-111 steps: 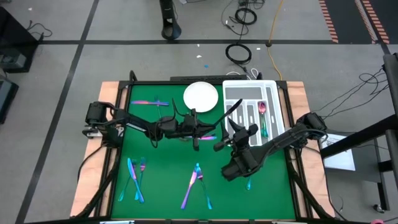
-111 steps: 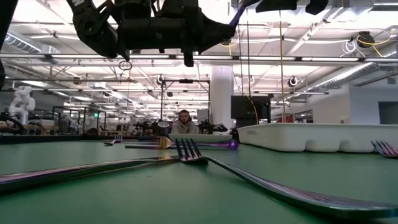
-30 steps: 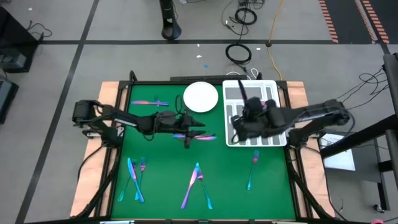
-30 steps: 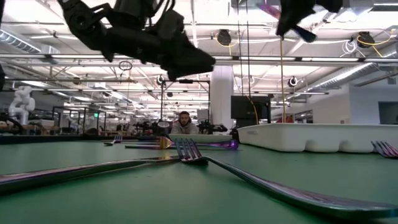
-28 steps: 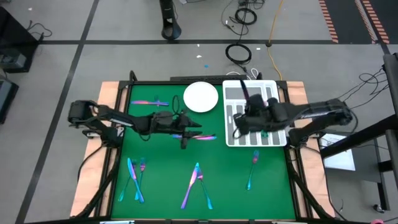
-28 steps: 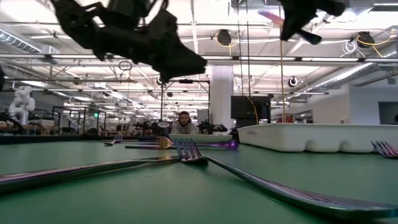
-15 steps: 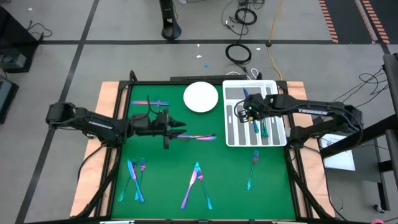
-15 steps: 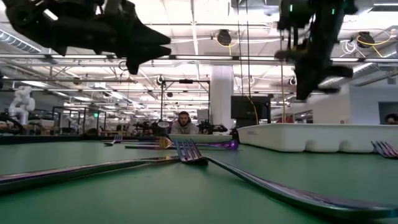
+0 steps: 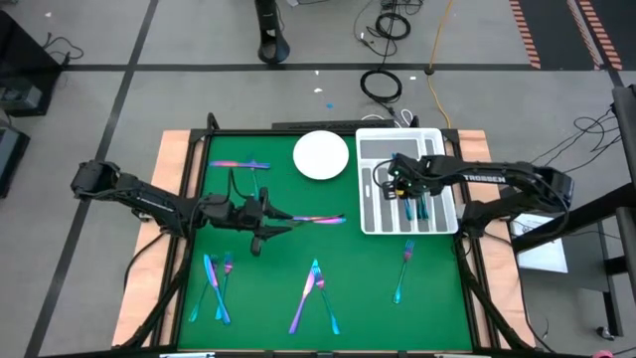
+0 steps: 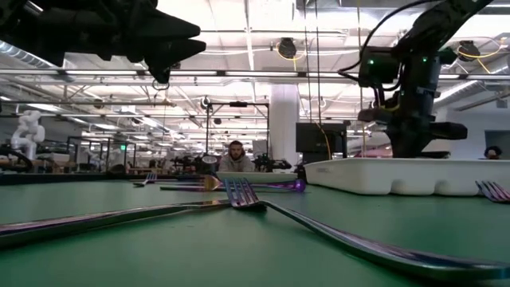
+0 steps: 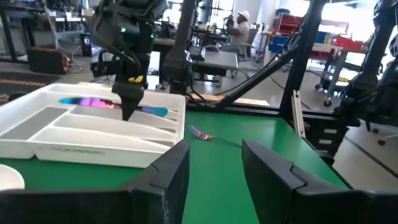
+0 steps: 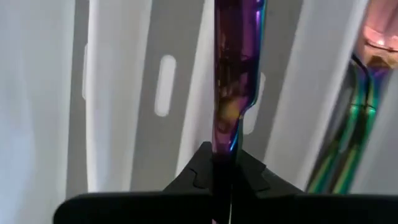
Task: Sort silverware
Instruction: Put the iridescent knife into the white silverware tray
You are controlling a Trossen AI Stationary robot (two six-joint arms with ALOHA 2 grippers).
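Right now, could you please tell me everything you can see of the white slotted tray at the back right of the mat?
The white slotted tray looks like matte plastic: a rectangle with raised rims, split by long dividers into lengthwise slots, with one crosswise slot along its far end. It lies flat on the green mat, beside the round plate. Iridescent silverware lies in at least one slot. The right claw is lowered over it, shut on a purple knife that points down a slot.

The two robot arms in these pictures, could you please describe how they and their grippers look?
Both arms are dark, slim and jointed. The right arm bears white lettering along one link, and small lights glow on its wrist in the low view. The left gripper has two broad, angular black fingers; the right gripper has black, faceted fingertips.
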